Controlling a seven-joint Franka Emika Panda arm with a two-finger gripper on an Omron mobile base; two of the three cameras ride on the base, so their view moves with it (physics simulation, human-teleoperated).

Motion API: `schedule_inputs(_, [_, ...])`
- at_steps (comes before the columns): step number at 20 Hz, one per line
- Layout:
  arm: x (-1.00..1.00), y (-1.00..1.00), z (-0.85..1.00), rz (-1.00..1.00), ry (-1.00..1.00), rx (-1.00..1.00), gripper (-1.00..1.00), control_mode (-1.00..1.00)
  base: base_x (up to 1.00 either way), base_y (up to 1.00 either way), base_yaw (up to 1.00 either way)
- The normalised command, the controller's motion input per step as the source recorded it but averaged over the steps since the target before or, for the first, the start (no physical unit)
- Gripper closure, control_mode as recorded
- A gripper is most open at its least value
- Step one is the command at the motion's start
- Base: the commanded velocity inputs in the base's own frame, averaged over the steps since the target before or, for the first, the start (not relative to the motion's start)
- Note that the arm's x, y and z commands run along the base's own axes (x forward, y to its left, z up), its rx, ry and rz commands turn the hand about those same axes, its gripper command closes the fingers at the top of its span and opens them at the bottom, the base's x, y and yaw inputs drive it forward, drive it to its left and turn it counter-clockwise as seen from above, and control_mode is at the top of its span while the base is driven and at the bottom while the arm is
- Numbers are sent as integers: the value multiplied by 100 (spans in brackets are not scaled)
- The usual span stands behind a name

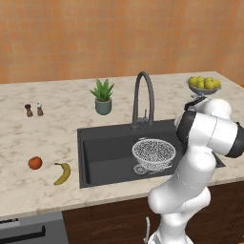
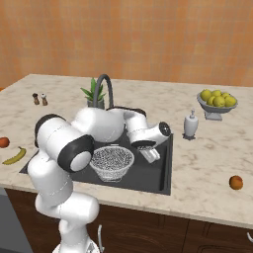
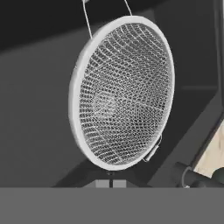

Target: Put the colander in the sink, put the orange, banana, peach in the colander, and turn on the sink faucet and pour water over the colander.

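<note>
Colander (image 1: pixel 153 153) sits upright inside the sink (image 1: pixel 100 152), toward the basin's right half, below the arched spout of the sink faucet (image 1: pixel 144 97). The gripper (image 2: pixel 150 154) hangs just right of the colander's rim in the right base view; in the hand view its fingertips (image 3: pixel 102 183) sit pressed together at the near rim, jaws closed (whether they pinch the rim wire I cannot tell). Banana (image 1: pixel 63 173) lies on the counter left of the sink, with a round orange-red fruit (image 1: pixel 35 163) just left of it. Another orange fruit (image 2: pixel 236 182) rests on the counter well right of the basin.
</note>
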Motion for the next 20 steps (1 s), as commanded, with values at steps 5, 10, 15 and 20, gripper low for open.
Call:
schedule_inputs(5, [-41, -14, 89, 12, -5, -4, 100, -100, 0, 0, 0])
schedule_inputs(10, [-92, 1, 77, 8, -14, -11, 100, -100, 0, 0, 0])
schedule_inputs(15, [-100, 17, 58, 8, -25, -1, 100, -100, 0, 0, 0])
schedule_inputs(20, [-61, 74, 61, 4, 1, -5, 100, -100, 0, 0, 0])
